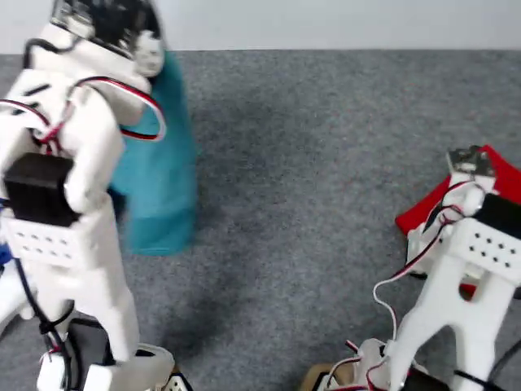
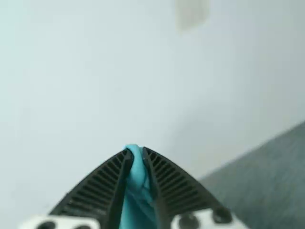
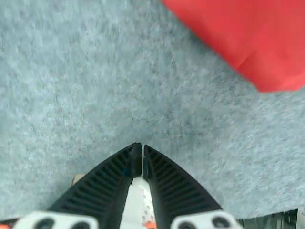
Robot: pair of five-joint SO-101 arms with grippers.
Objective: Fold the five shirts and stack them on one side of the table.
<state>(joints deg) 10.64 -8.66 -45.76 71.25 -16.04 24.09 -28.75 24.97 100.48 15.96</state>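
Note:
A teal shirt (image 1: pixel 163 171) hangs from my raised left arm at the table's far left, its lower part draped down toward the grey table (image 1: pixel 309 163). My left gripper (image 2: pixel 136 155) is shut on a pinch of the teal shirt (image 2: pixel 136 191), facing a pale wall. A red shirt (image 1: pixel 496 183) lies at the right edge, partly under my right arm. My right gripper (image 3: pixel 138 151) is shut with nothing in it, low over the carpet, with the red shirt (image 3: pixel 248 38) a short way beyond its tips.
Grey carpet covers the table (image 3: pixel 95 71). The white arm bases and their cables stand along the near edge. A pale wall (image 1: pixel 326 24) runs behind the table's far edge.

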